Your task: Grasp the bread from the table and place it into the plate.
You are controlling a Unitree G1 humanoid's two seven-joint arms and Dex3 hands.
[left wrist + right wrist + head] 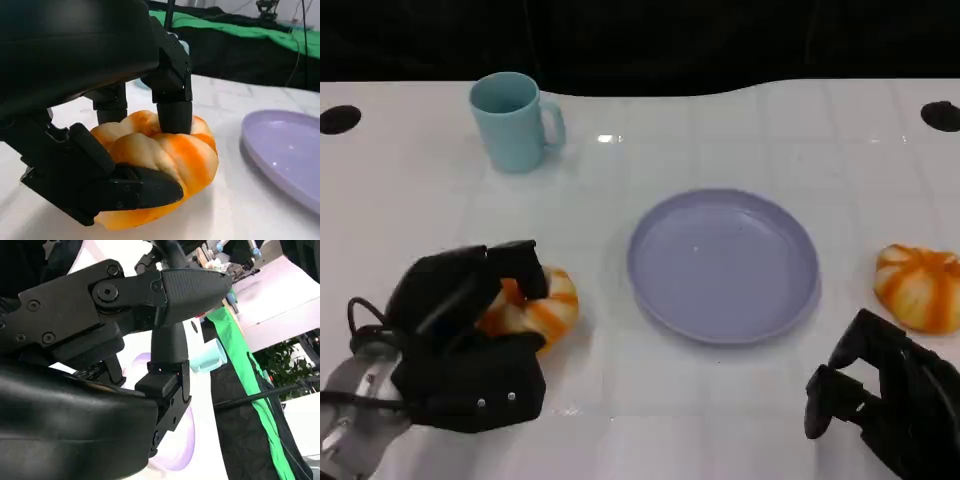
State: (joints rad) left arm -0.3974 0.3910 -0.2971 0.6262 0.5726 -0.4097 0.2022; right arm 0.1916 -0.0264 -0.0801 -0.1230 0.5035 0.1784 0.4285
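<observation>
left hand (470, 335): fingers wrapped on bread (535, 310), near left of the table
plate (723, 265): centre, bare
right hand (880, 395): near right, holds nothing, fingers shut
progress: grasp made; lift and placing left

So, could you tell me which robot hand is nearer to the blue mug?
The left. The left robot hand grips a bread roll on the mug's side of the plate; the right robot hand sits beyond the plate.
</observation>
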